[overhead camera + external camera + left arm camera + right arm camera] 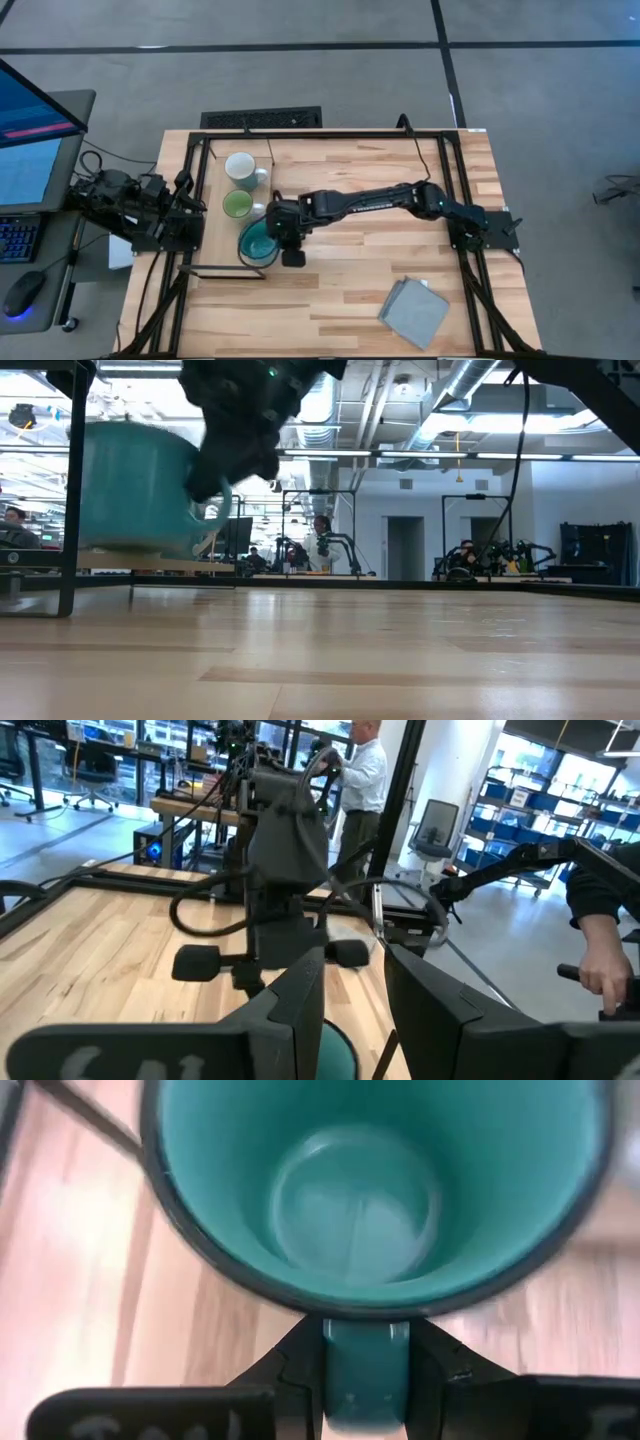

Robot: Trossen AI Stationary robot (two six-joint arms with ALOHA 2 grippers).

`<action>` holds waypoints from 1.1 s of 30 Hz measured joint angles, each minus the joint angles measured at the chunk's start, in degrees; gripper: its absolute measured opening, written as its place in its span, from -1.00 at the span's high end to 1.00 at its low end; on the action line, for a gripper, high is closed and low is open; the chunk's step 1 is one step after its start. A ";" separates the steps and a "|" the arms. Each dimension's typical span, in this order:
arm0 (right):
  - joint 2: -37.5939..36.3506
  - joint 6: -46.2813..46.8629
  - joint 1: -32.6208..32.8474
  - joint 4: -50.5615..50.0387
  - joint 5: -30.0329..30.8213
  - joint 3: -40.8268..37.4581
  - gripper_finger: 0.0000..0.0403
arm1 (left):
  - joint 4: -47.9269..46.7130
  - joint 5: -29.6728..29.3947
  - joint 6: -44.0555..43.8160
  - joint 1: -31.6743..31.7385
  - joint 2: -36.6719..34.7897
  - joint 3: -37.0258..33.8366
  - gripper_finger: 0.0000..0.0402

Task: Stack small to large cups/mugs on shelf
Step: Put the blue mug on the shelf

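The right gripper point(288, 243) reached across the desk point(400, 280) to the shelf point(215, 215) at its left side, and its jaws were closed on the handle of the teal-blue mug point(370, 1190), one finger on each side of it, as the right wrist view showed from straight above the mug's open mouth. From overhead, that mug point(257, 243) was held upright over the near end of the shelf, just beside the small light-green mug point(237, 204), which in turn stood next to the white mug point(241, 167) farther back, the three forming a row along the board. In the low view the teal-blue mug point(135, 485) appeared to be just above the board with the dark gripper point(235, 460) at its handle side. The left gripper point(180, 205) waited by the desk's left edge, beside the shelf, its jaws standing apart and empty. A grey folded cloth point(414, 312) lay well apart from the mugs near the desk's front right corner.
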 joint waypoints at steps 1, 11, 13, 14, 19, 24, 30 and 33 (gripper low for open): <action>0.00 -0.03 0.03 1.13 0.17 0.03 0.49 | 0.00 0.00 0.02 0.00 0.00 0.00 0.51; -0.26 -0.45 -0.18 1.77 -0.17 0.20 0.49 | -0.05 0.00 0.04 -0.02 0.00 0.00 0.51; -0.26 -0.51 -0.20 1.82 -0.39 0.20 0.49 | -0.03 0.00 0.07 -0.02 0.00 0.00 0.51; -0.26 -0.76 -0.19 1.87 -0.41 0.20 0.49 | -0.05 0.00 0.07 0.00 0.00 0.00 0.51; -0.10 -1.52 -0.40 3.44 -1.97 0.21 0.49 | -0.03 0.00 0.07 0.00 0.00 0.00 0.51; 2.51 0.49 -0.79 5.37 -6.44 0.23 0.49 | -0.01 0.00 0.06 -0.01 0.00 0.00 0.51; 2.97 1.49 -0.77 7.22 -7.01 0.28 0.49 | -0.06 0.13 0.04 -0.01 0.00 0.00 0.51; 2.97 1.52 -0.77 7.29 -6.97 0.28 0.49 | -0.11 0.09 0.04 -0.02 0.00 0.00 0.51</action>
